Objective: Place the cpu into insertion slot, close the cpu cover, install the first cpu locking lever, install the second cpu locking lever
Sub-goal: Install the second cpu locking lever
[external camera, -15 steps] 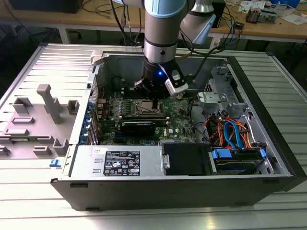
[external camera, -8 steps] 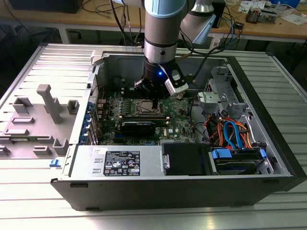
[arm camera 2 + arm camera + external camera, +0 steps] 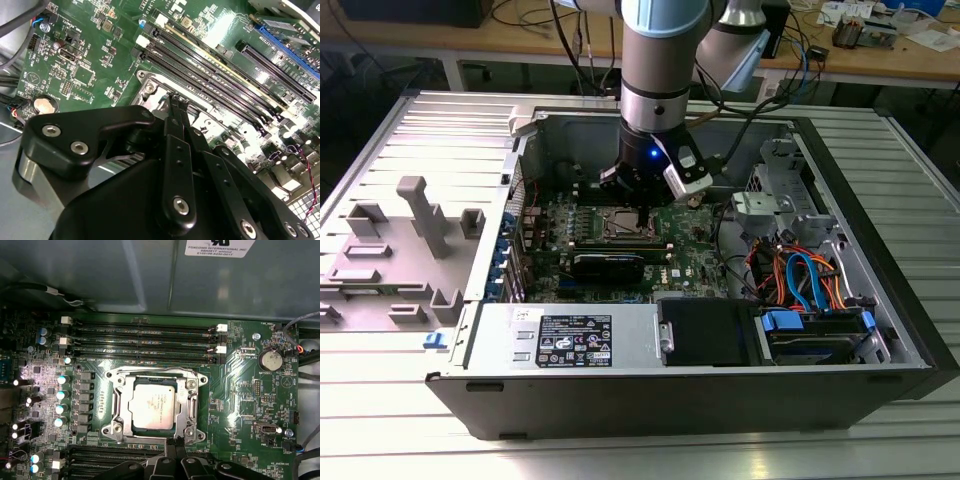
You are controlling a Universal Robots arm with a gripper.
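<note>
I see the gripper (image 3: 172, 444), fingers pinched together on nothing, at the cpu cover (image 3: 155, 407) edge, centre frame; slipping could scratch the seated cpu (image 3: 152, 407).

Open room straight above the cpu cover (image 3: 155, 405); hemmed by memory slots (image 3: 145, 342) on one side, capacitors (image 3: 61, 395) on another, gripper (image 3: 172, 452) at the socket edge.

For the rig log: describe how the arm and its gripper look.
The arm is a silver-grey cylinder with a pale blue band, a small blue light glowing lower down. A white block sits at the wrist. The gripper is matte black, built of bolted linkage plates with silver screw heads and narrow fingers.
</note>
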